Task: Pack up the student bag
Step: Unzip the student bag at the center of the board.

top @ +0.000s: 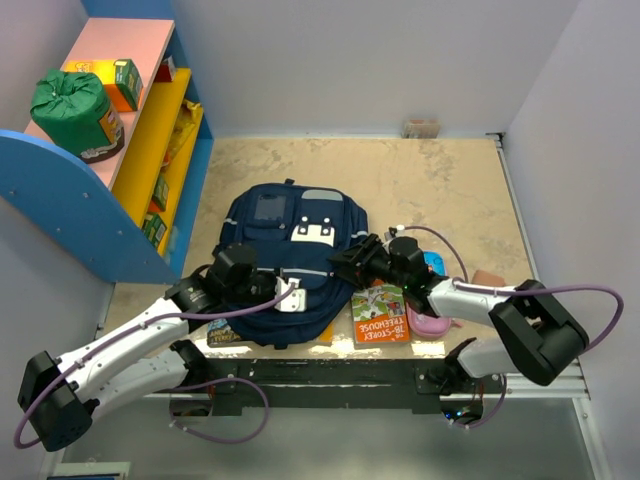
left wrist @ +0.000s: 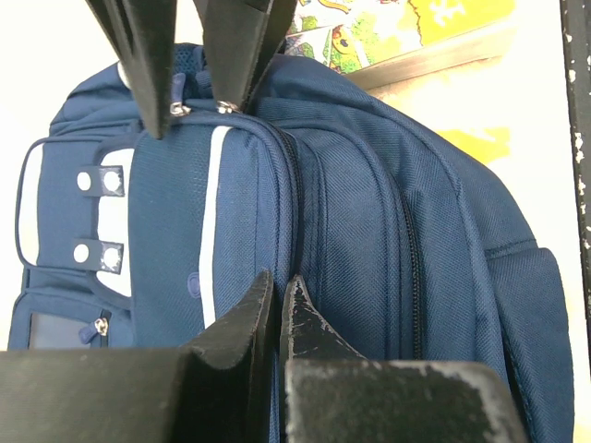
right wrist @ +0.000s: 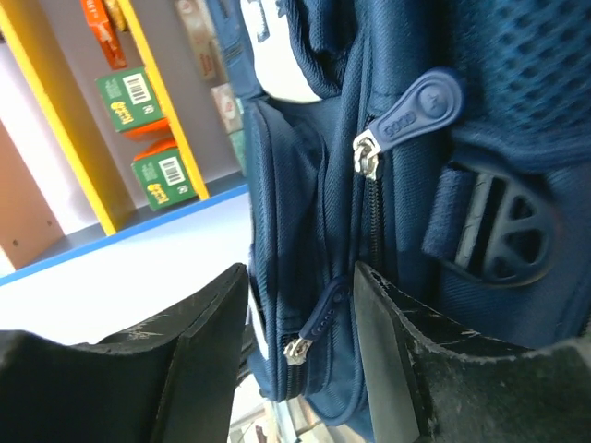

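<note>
The student bag (top: 290, 250), navy with white patches, lies flat mid-table, closed. My left gripper (top: 292, 292) rests on its near end. In the left wrist view its fingers (left wrist: 277, 300) are shut tight on the bag's fabric (left wrist: 351, 231) at a zip seam. My right gripper (top: 345, 258) is at the bag's right side. In the right wrist view it (right wrist: 300, 305) is open, with a blue zip pull (right wrist: 319, 318) between its fingers, not gripped. A second zip pull (right wrist: 416, 111) sits higher up. The right gripper's fingers (left wrist: 231, 46) show in the left wrist view beside two metal zip sliders (left wrist: 222, 106).
A Treehouse book (top: 378, 315), a pink item (top: 430, 325) and a blue item (top: 435, 265) lie right of the bag. Another book (top: 225, 335) pokes out under its near left. A blue and yellow shelf (top: 150, 150) with boxes and a green sack (top: 72, 105) stands left.
</note>
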Action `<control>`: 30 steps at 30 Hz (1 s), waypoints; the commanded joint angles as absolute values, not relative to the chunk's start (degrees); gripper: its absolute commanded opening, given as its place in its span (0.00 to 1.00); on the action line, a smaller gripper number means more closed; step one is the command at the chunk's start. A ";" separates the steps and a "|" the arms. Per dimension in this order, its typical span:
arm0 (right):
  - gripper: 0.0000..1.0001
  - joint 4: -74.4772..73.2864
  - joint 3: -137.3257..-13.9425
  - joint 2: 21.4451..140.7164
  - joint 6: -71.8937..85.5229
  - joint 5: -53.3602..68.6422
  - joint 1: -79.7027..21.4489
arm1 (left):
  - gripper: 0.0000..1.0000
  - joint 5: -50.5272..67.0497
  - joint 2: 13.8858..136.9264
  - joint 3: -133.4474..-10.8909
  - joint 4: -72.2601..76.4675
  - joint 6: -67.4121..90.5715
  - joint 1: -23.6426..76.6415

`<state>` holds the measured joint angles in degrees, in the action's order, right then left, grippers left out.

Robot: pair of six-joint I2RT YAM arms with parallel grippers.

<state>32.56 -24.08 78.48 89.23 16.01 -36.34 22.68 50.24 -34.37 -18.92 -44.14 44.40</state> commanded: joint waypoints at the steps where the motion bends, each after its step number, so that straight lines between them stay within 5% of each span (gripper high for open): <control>1: 0.50 37.33 -23.91 77.34 93.51 16.79 -38.32 | 0.00 28.83 49.75 -33.58 -11.78 -44.21 45.26; 12: 0.19 41.22 -27.69 80.43 92.11 11.34 -38.41 | 0.00 29.00 50.19 -34.54 -13.36 -43.86 45.18; 18: 0.10 37.89 -27.07 74.37 90.45 7.56 -38.06 | 0.00 28.65 50.27 -34.10 -13.19 -43.86 45.26; 23: 0.08 29.10 -30.23 71.28 83.77 5.81 -37.97 | 0.00 26.90 51.50 -33.93 -10.82 -41.84 45.61; 26: 0.22 29.44 -29.18 69.96 83.41 5.45 -37.88 | 0.00 24.79 52.03 -33.84 -8.54 -40.00 45.62; 30: 0.24 31.89 -25.68 68.29 84.37 5.36 -37.88 | 0.00 22.59 52.65 -33.14 -6.16 -37.71 45.62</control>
<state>25.50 -26.33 71.81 84.01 6.63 -37.82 22.74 52.03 -33.76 -13.28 -41.01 44.99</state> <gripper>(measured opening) 0.237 0.051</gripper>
